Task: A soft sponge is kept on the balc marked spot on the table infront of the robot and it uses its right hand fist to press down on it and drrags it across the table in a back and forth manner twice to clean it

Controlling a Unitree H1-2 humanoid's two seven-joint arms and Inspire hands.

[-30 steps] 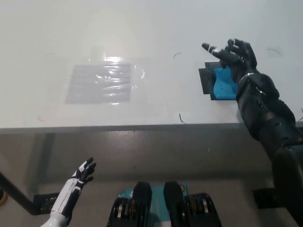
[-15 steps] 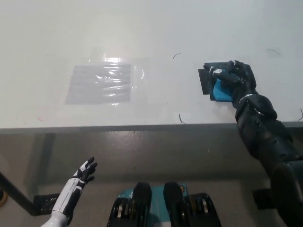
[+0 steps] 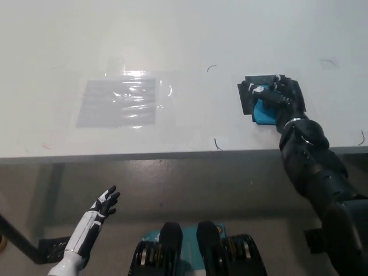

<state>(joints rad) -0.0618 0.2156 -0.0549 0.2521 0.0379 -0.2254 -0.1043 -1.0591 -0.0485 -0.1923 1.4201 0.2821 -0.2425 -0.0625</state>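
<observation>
The right hand (image 3: 283, 96) now sits curled into a fist on top of the blue sponge (image 3: 265, 112), fingers folded and gripping nothing; 1 second ago those fingers were spread and raised above it, so the hand has closed and come down. The sponge lies under and just in front of the fist, still on the black marked spot (image 3: 248, 95), whose dark edge shows beyond and to the inner side of the hand. That suggests the pressing step is set and neither of the 2 back-and-forth strokes has begun. Well away across the white table (image 3: 172, 34), a clear plastic sheet (image 3: 119, 102) lies flat. The white left hand (image 3: 102, 205) rests low beside the table's near edge, fingers apart, holding nothing.
</observation>
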